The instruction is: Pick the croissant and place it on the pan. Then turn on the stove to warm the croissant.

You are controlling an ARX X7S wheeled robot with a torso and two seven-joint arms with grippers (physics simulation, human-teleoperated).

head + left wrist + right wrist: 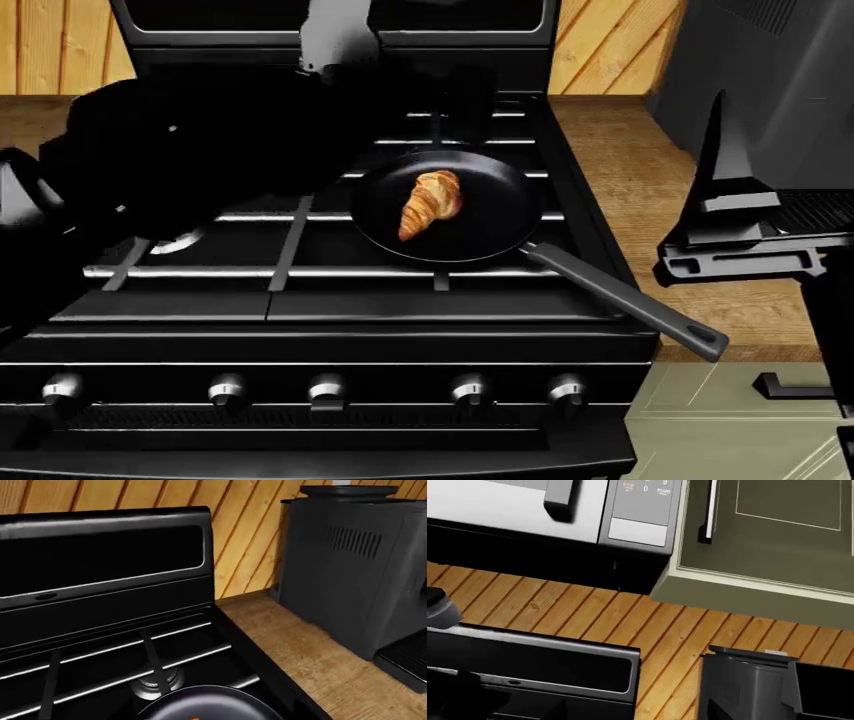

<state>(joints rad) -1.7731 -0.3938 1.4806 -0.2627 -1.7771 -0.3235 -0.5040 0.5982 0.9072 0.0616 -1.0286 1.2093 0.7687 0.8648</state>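
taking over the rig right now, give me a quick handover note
Left gripper: arm is a dark mass over the stove's left burners in the head view; fingers not visible, state unclear.
Right gripper: raised at the right over the counter, holding nothing; open or shut unclear.
Croissant lies in the pan, which sits on a right-hand burner, handle pointing front-right.
Done: croissant placed.
Left: turn a front knob to light the stove; no flame visible.
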